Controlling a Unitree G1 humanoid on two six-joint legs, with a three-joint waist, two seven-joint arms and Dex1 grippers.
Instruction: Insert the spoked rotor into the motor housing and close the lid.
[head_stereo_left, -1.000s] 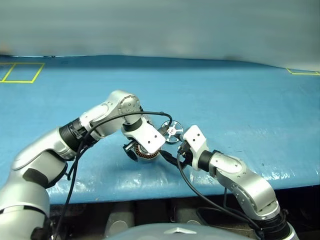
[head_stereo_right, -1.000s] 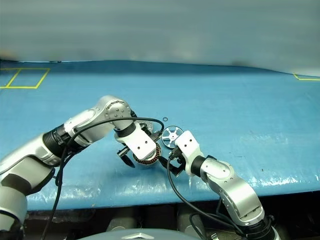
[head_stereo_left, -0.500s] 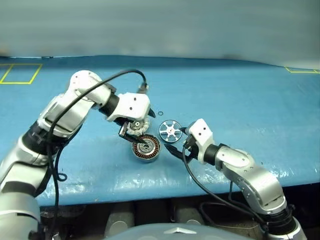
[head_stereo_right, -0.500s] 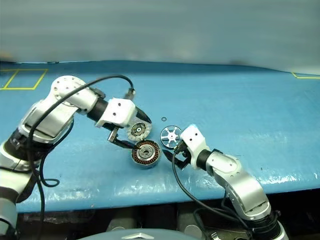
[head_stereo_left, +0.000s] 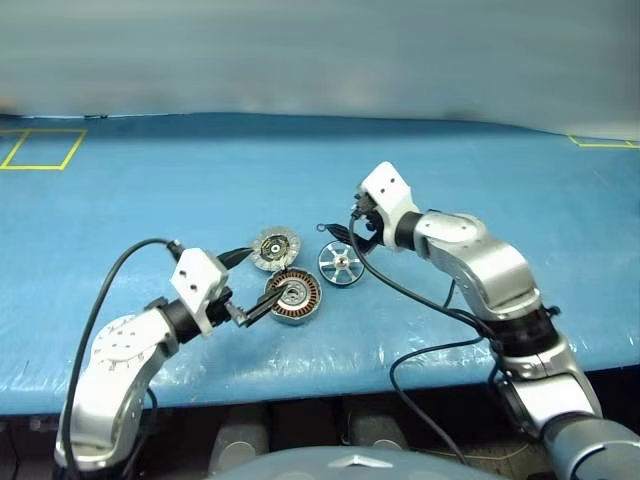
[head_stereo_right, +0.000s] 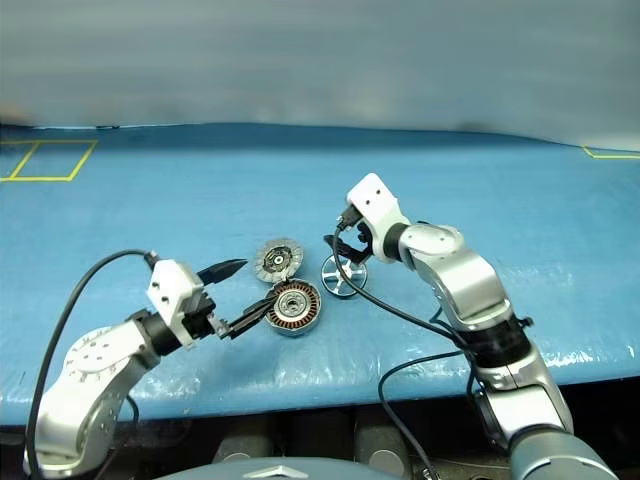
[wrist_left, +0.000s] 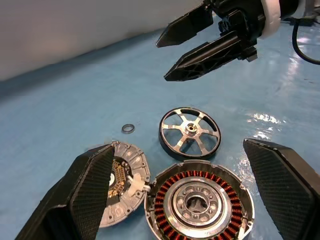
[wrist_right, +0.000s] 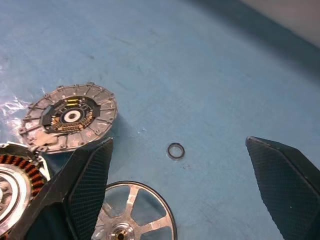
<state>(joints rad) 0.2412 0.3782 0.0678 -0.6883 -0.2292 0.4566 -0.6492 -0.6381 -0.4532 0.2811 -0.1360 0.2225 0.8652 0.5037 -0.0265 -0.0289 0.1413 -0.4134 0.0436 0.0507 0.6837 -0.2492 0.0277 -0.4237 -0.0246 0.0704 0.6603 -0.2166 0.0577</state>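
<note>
The spoked rotor (head_stereo_left: 340, 263), a shiny silver wheel, lies flat on the blue table. Left of it sits the motor housing (head_stereo_left: 293, 296), its copper windings facing up. The lid (head_stereo_left: 274, 248) lies just behind the housing and touches its rim, inner face up. My left gripper (head_stereo_left: 250, 283) is open at the housing's near-left side, with one finger by the lid and the other by the housing, holding nothing. My right gripper (head_stereo_left: 338, 234) hangs open and empty just above and behind the rotor. In the left wrist view the rotor (wrist_left: 190, 133) lies beyond the housing (wrist_left: 197, 202).
A small dark ring (wrist_right: 175, 150) lies loose on the table behind the rotor, right of the lid. The table's front edge (head_stereo_left: 330, 372) runs close to the parts. Yellow tape lines (head_stereo_left: 40, 147) mark the far left corner.
My left gripper has drawn back from over the housing and lid to their near-left side and rolled over. My right gripper has risen and moved forward to above the rotor.
</note>
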